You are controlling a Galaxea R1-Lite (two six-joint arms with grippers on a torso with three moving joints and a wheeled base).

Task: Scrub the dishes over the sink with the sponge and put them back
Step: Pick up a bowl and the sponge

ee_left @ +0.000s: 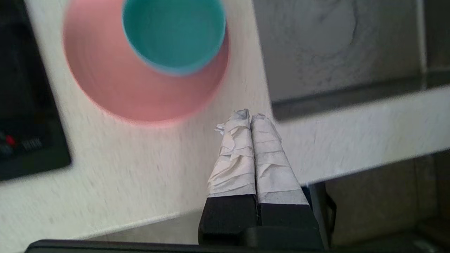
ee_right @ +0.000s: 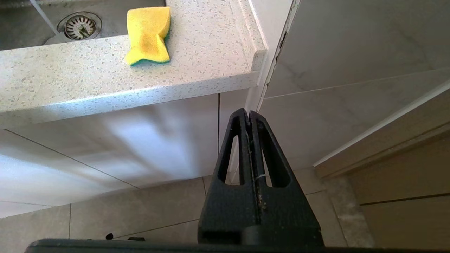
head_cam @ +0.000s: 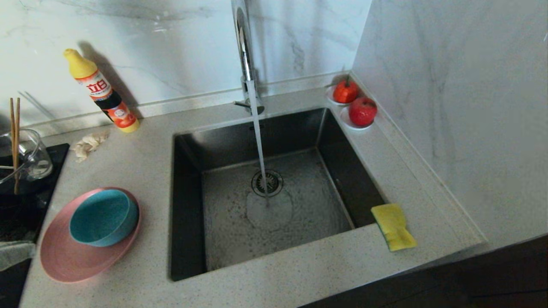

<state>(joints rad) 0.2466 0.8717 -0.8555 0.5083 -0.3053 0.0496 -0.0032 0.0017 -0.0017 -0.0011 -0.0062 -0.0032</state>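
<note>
A pink plate [head_cam: 68,256] lies on the counter left of the sink [head_cam: 188,205], with a teal bowl [head_cam: 102,218] sitting in it. Brown chopsticks [head_cam: 15,141] stand in a clear glass jug at the far left. The yellow sponge [head_cam: 394,226] rests on the counter at the sink's front right corner. Water runs from the chrome tap [head_cam: 246,55] onto the drain. My left gripper [ee_left: 250,116], its fingers wrapped in white tape, is shut and empty near the counter's front edge, short of the plate [ee_left: 116,84] and bowl [ee_left: 174,31]. My right gripper [ee_right: 249,113] is held shut in front of the counter's edge, to the right of the sponge [ee_right: 147,35].
A yellow-capped detergent bottle [head_cam: 102,92] leans on the back wall beside a crumpled rag [head_cam: 87,144]. Two white saucers with red fruit [head_cam: 355,105] sit at the sink's back right corner. A black hob [head_cam: 25,201] lies at the far left. A marble wall closes the right side.
</note>
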